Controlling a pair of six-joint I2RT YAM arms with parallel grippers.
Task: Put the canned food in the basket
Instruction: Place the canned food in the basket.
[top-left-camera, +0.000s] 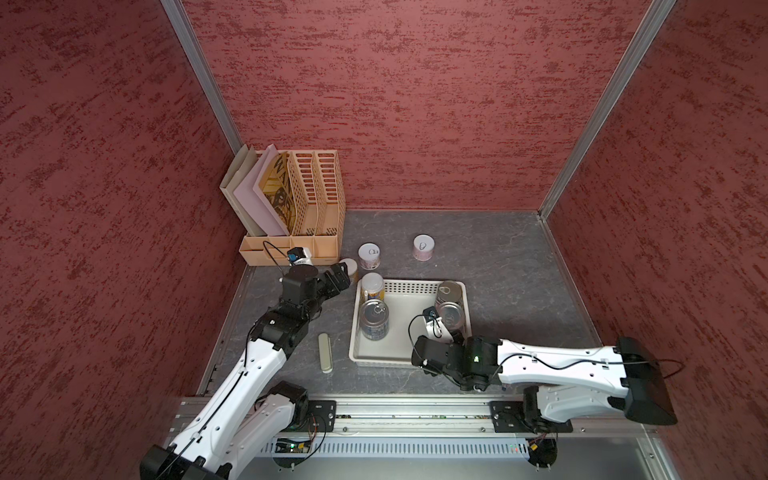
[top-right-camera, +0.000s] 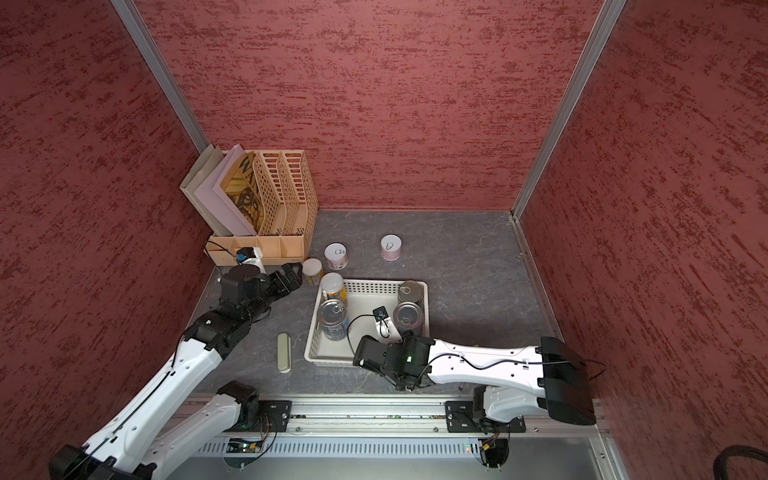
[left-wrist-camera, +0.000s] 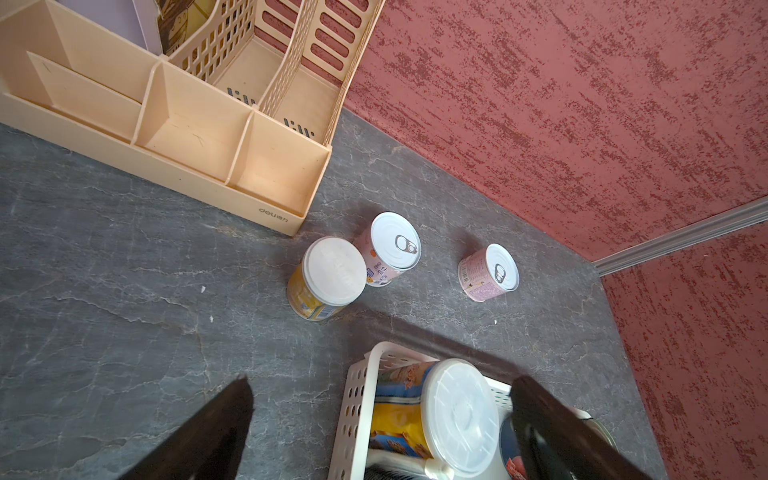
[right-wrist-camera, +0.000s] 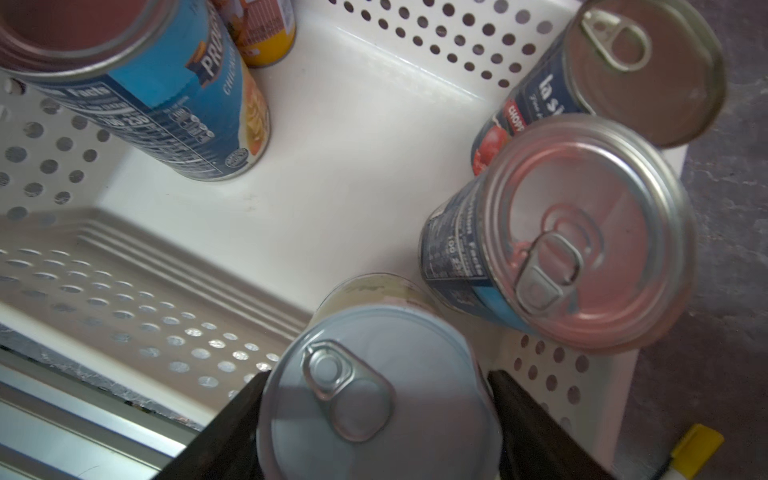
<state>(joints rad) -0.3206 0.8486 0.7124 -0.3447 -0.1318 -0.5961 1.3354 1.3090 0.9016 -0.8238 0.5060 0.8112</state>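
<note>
The right hand (right-wrist-camera: 376, 380) grips a short tin (right-wrist-camera: 374, 399) upright inside the near right corner of the basket (right-wrist-camera: 415, 33). The left hand (top-left-camera: 340, 277), wide open and empty, points at the yellow can (top-left-camera: 349, 268) on the bench (top-left-camera: 498, 270).

Red textured walls (top-left-camera: 415, 104) enclose a grey marbled tabletop (top-left-camera: 498, 266), tan file organizer (top-left-camera: 320, 195) in one corner.

We see a tan file organizer (top-left-camera: 318, 195) standing on the grey table (top-left-camera: 498, 266) in the far left corner. Pale folders (top-left-camera: 249, 199) and a yellow printed booklet (top-left-camera: 276, 187) lean in its leftmost slot. A flat beige case (top-left-camera: 325, 352) lies well apart from it, near the metal rail (top-left-camera: 415, 411). Red textured walls (top-left-camera: 415, 104) close in three sides
</note>
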